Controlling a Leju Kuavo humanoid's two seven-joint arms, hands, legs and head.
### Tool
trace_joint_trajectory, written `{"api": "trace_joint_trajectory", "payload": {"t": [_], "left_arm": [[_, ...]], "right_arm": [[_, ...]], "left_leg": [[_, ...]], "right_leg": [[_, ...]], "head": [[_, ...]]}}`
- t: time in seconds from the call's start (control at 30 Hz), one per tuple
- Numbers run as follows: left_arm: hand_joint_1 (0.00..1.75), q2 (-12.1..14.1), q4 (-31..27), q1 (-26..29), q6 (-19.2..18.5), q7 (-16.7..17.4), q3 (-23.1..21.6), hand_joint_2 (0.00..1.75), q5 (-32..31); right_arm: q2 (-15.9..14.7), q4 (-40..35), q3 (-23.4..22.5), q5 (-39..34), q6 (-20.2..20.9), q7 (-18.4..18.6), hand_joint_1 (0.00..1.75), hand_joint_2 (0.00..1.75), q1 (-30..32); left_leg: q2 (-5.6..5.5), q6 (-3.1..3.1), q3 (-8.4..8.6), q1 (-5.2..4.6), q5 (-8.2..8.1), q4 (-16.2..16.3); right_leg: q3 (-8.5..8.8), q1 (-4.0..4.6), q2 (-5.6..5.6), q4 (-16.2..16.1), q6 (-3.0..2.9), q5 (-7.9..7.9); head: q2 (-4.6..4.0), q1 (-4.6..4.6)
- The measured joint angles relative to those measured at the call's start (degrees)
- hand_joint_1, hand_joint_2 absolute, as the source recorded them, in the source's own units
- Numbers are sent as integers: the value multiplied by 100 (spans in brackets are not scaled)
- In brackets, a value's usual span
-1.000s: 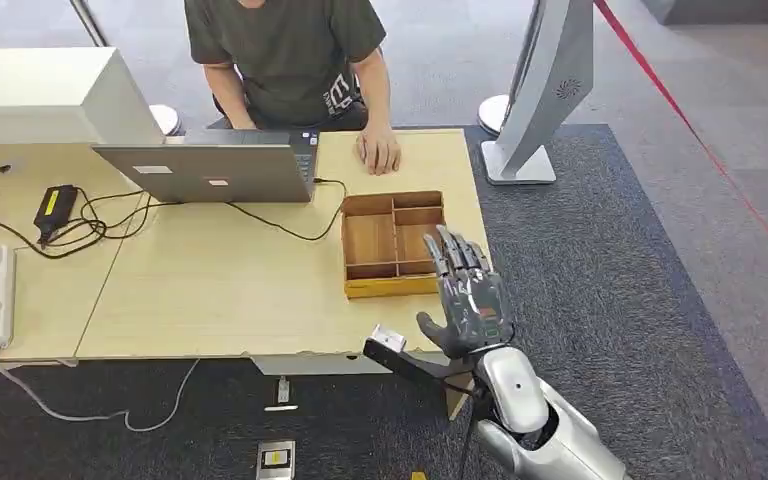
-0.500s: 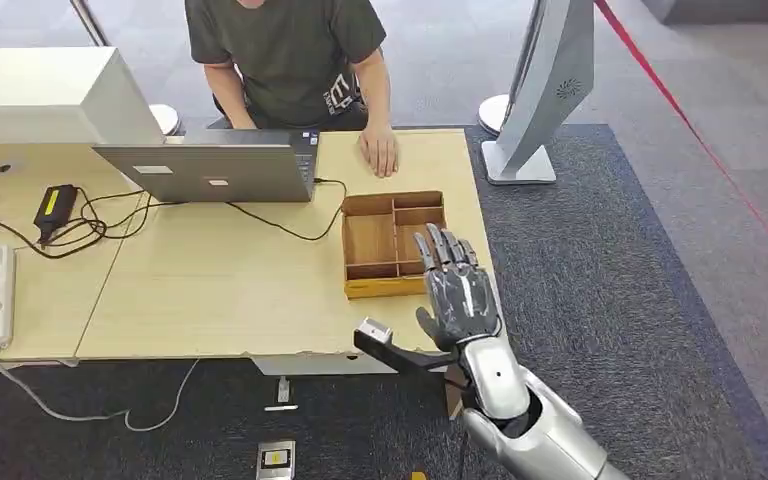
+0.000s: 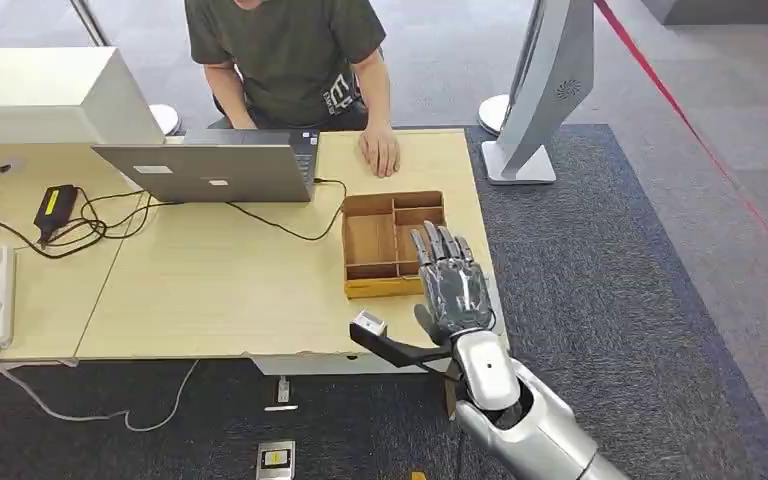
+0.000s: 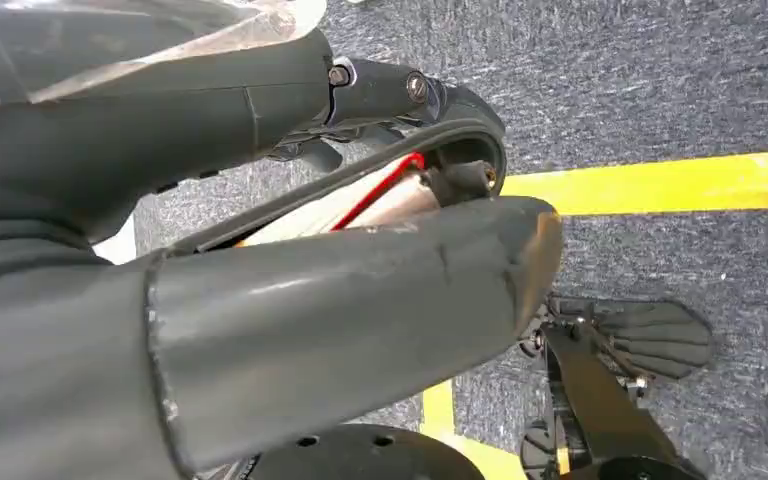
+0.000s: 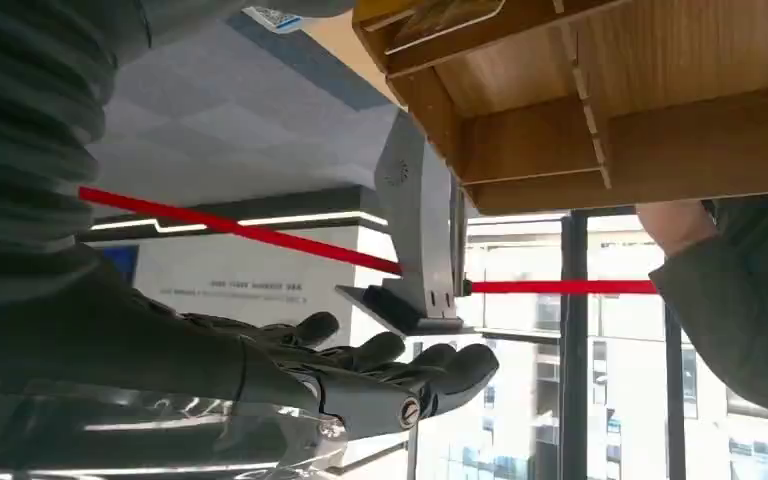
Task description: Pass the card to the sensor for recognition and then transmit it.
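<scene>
The right hand [image 3: 452, 285], fingers spread and holding nothing, has drifted left over the wooden tray [image 3: 392, 243] at the desk's [image 3: 220, 290] right edge, likely reaching for a card.

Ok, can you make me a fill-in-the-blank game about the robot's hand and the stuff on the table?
1. The right hand hovers by the wooden ____, holding nothing.
2. The wooden tray rests on the ____.
3. The person's hand lies flat beside the ____.
4. The laptop has a black ____ plugged into it.

Missing words: tray; table; laptop; cable
</scene>
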Motion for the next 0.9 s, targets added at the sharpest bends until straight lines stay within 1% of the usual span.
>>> {"api": "trace_joint_trajectory", "payload": {"t": [0.23,0.53,0.9], "left_arm": [[0,0,2,-1,-46,-7,0,0,-76],[0,0,2,-1,-96,-7,0,0,-103],[0,0,2,-2,-170,-7,-2,0,-146]], "right_arm": [[103,138,11,-59,289,105,0,175,-156],[216,348,15,-114,350,181,0,175,-234],[345,468,17,-59,627,197,0,175,-217]], "left_leg": [[0,0,0,0,0,0],[0,0,0,0,0,0],[0,0,0,0,0,0]], "right_leg": [[0,0,0,0,0,0],[0,0,0,0,0,0],[-1,0,0,0,0,0]], "head": [[0,-2],[0,-2],[0,-2]]}}
